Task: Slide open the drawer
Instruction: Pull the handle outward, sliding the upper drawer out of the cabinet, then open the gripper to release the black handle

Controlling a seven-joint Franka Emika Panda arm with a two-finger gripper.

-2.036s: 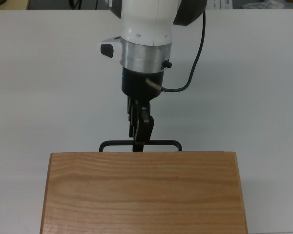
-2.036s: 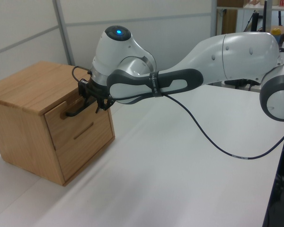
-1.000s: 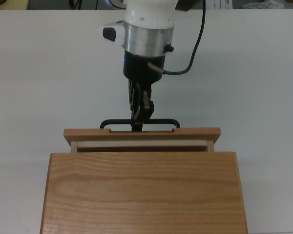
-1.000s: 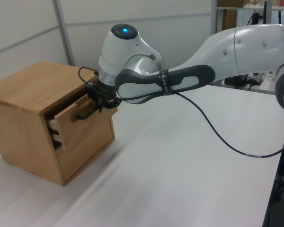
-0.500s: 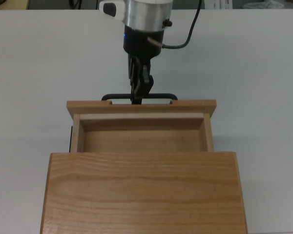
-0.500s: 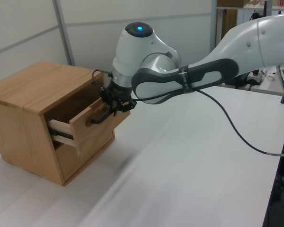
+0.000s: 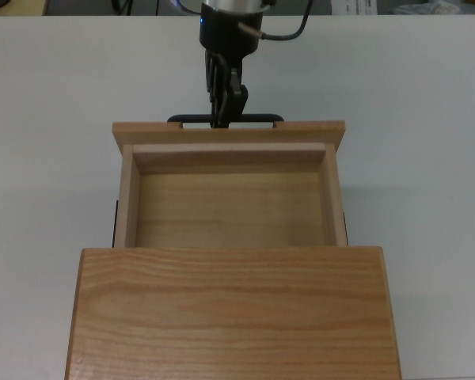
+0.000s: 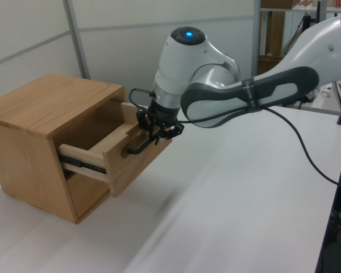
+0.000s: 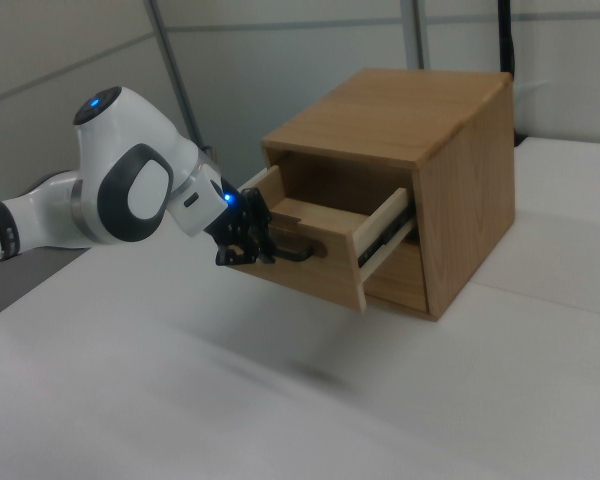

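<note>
Drawer point(image 7: 229, 207): light wood, plain bottom, standing well out from the cabinet point(image 7: 231, 313) front, toward the bench point(image 7: 55, 119) middle. Gripper point(image 7: 222, 119): fingers clamped together on the drawer's black bar handle point(image 7: 261, 119). No readable labels or writing.

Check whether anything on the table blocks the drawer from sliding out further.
Nothing visible does. The gripper is at the handle of the drawer, and the table ahead of the front panel is bare in all three views.
</note>
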